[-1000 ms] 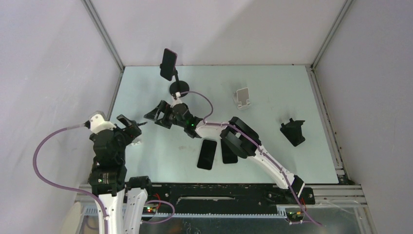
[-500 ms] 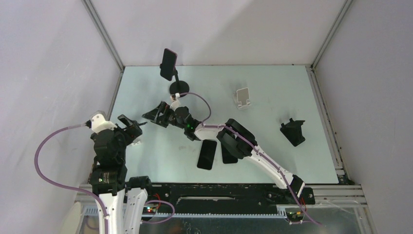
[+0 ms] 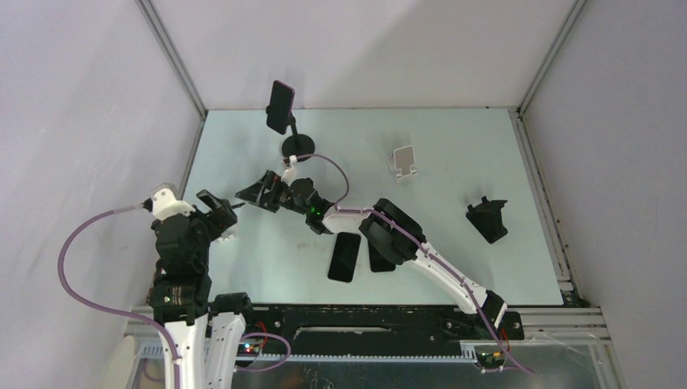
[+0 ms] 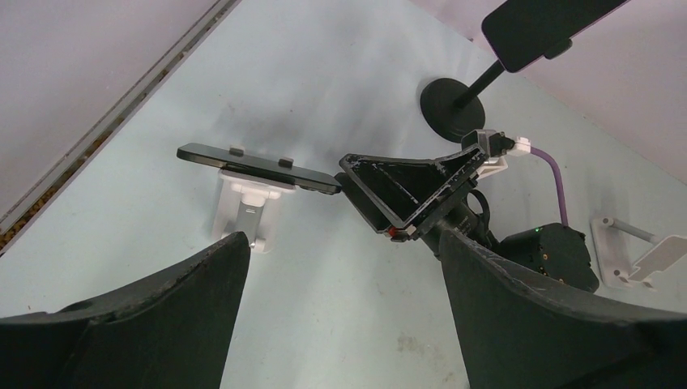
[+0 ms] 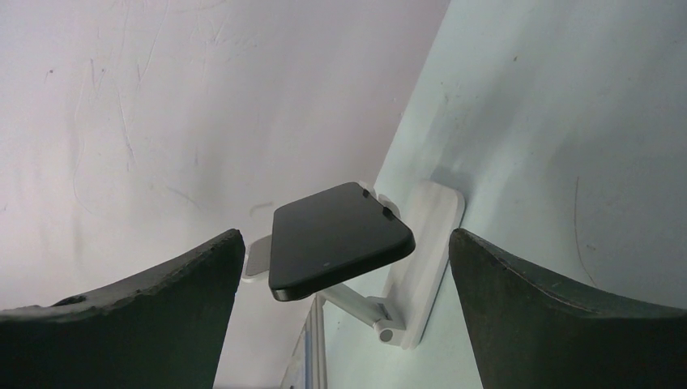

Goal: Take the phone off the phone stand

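Observation:
A black phone (image 4: 258,168) lies nearly flat on a small white folding stand (image 4: 247,215) near the table's left edge. It also shows in the right wrist view (image 5: 336,239) on the stand (image 5: 421,259). My right gripper (image 3: 249,193) is open and empty, just right of the phone's end, with its jaws facing the phone and apart from it (image 5: 347,239). My left gripper (image 4: 343,243) is open and empty, hovering on the near side of the stand (image 3: 229,236). A second phone (image 3: 280,106) is clamped on a black round-base stand (image 3: 298,147) at the back.
Two black phones (image 3: 344,256) (image 3: 379,255) lie flat under the right arm. An empty white stand (image 3: 403,162) and a black stand (image 3: 488,219) sit to the right. The left wall and table rail are close behind the white stand.
My right gripper has moved a little left, closer to the phone on the white stand. The left arm has barely moved.

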`<state>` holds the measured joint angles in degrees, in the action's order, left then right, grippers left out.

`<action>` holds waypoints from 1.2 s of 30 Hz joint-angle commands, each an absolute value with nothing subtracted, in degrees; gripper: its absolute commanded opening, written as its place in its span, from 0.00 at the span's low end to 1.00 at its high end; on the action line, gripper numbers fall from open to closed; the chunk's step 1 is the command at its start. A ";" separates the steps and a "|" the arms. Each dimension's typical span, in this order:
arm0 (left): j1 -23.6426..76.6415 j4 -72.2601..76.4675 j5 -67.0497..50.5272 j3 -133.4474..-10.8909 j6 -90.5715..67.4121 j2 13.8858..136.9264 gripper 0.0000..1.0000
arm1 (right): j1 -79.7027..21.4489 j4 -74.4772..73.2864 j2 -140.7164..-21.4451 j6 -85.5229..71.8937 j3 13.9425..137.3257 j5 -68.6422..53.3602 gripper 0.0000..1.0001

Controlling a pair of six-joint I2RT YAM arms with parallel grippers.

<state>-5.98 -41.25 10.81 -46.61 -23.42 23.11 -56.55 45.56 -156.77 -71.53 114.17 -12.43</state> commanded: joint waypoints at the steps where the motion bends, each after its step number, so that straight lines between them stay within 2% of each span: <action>1: -6.50 -39.48 9.28 -46.08 -21.89 23.10 0.95 | -56.70 50.39 -158.43 -70.54 117.23 -14.34 0.99; 36: -6.48 -39.19 8.59 -45.88 -21.64 23.14 0.95 | -57.87 41.57 -163.80 -71.71 129.12 -16.99 0.99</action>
<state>-5.98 -41.21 9.74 -46.59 -22.87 23.14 -57.21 41.63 -162.23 -71.42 125.56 -16.75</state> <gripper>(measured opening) 0.947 0.993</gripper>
